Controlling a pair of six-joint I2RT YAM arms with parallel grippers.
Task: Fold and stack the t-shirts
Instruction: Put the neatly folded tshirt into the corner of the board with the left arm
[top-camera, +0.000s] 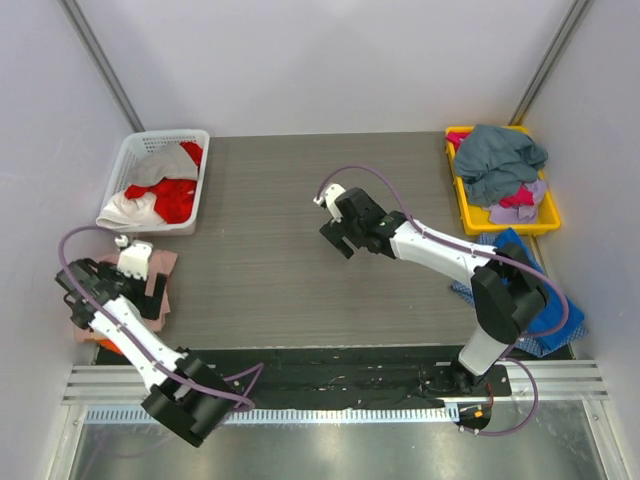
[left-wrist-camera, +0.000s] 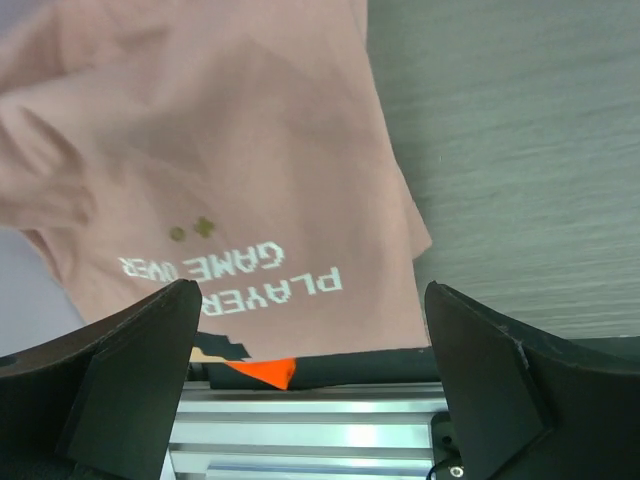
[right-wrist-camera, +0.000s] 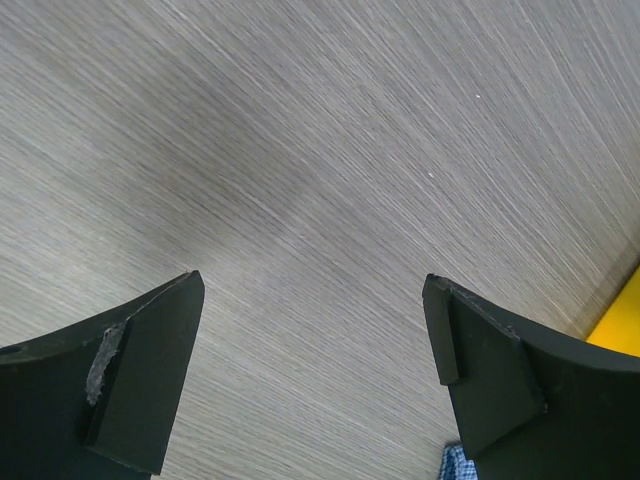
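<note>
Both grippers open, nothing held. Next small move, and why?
Probably move the left gripper toward the near edge of the pink t-shirt. Both grippers are open and empty: the left gripper hovers over the folded pink t-shirt at the near-left edge of the table, and the right one hangs over bare wood.

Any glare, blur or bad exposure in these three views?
Top: sharp, even light, sheen on the steel sheet. Left wrist: pink shirt print legible, rail glares. Right wrist: table grain crisp, soft shadow upper left, fingers dark.
</note>
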